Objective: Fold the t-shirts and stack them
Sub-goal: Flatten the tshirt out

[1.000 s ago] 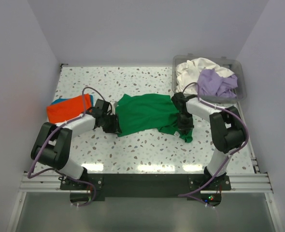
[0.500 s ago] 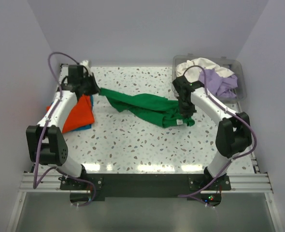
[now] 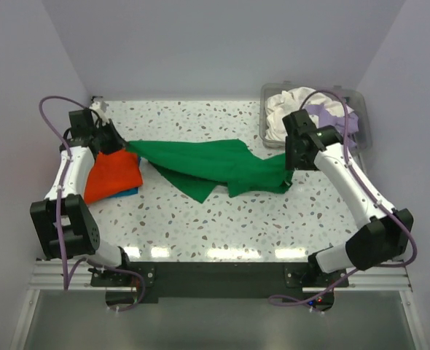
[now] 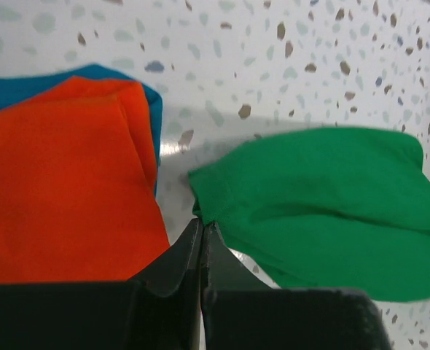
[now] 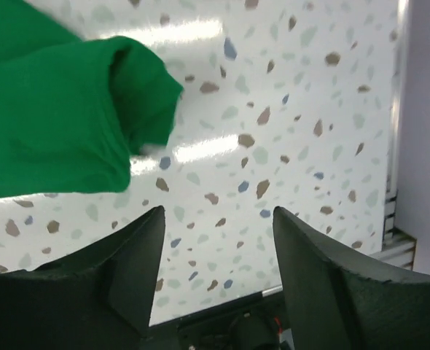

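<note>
A bright green t-shirt (image 3: 208,162) lies stretched across the middle of the table, loosely creased. My left gripper (image 3: 120,145) is shut on its left corner, beside the folded orange t-shirt (image 3: 111,175). In the left wrist view the fingertips (image 4: 202,227) pinch the green cloth's (image 4: 317,211) edge, with the orange shirt (image 4: 62,182) to the left. A blue t-shirt (image 3: 132,191) lies under the orange one. My right gripper (image 3: 291,165) hovers open over the green shirt's right end. Its jaws (image 5: 219,219) hold nothing, and the green cloth (image 5: 55,124) lies ahead to the left.
A clear plastic bin (image 3: 366,138) at the back right holds a white t-shirt (image 3: 288,106) and a lavender one (image 3: 342,117). White walls close in the table on three sides. The table's right edge (image 5: 397,175) lies close to my right gripper.
The right gripper has opened and let go of the green shirt, lifting toward the right. The left gripper, shut on the corner, has moved left and farther away, drawing the shirt out longer.
</note>
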